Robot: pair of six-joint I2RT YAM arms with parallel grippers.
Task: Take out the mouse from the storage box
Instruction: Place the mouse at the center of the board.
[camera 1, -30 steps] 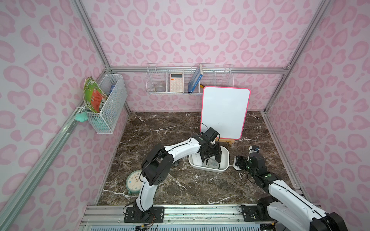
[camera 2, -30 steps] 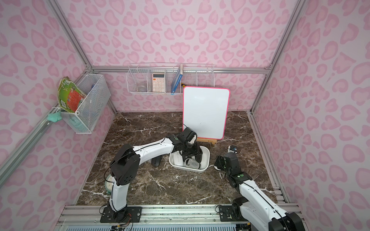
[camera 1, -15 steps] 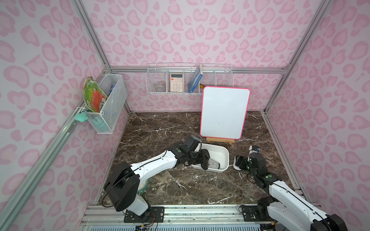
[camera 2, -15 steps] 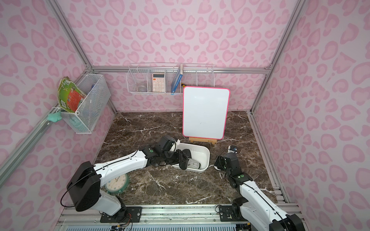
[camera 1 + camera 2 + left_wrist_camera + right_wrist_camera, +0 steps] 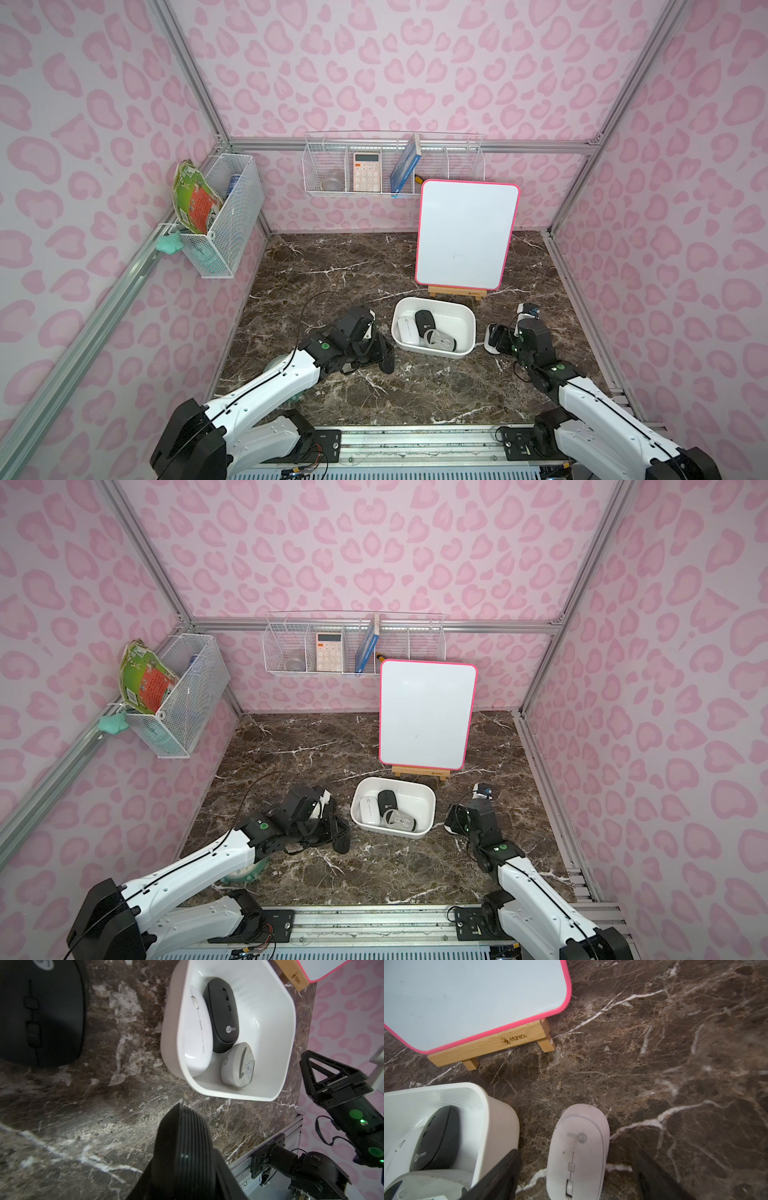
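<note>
I have the left fingers (image 5: 182,1136) closed on a black mouse. In both top views they hang low over the marble surface (image 5: 332,257), just off the left end of the storage box (image 5: 436,351) (image 5: 395,833). The box sits on the near side of the whiteboard (image 5: 465,237) and its wooden easel (image 5: 457,293).

Three mice lie inside the box: a white mouse (image 5: 406,330) along the left wall, a black mouse (image 5: 425,324) pressed against its right side, and a grey mouse (image 5: 441,340) tipped so its underside shows, at the near wall.

My left wrist view also picks up a larger black mouse (image 5: 41,1012) out on the surface, apart from the box on its left side. The top views hide it under the left arm (image 5: 282,374).

My right fingers (image 5: 500,1176) stand wide open on either side of a pale mouse (image 5: 577,1153) (image 5: 490,345). It lies flat on the surface just right of the box, with a gap to each finger.
</note>
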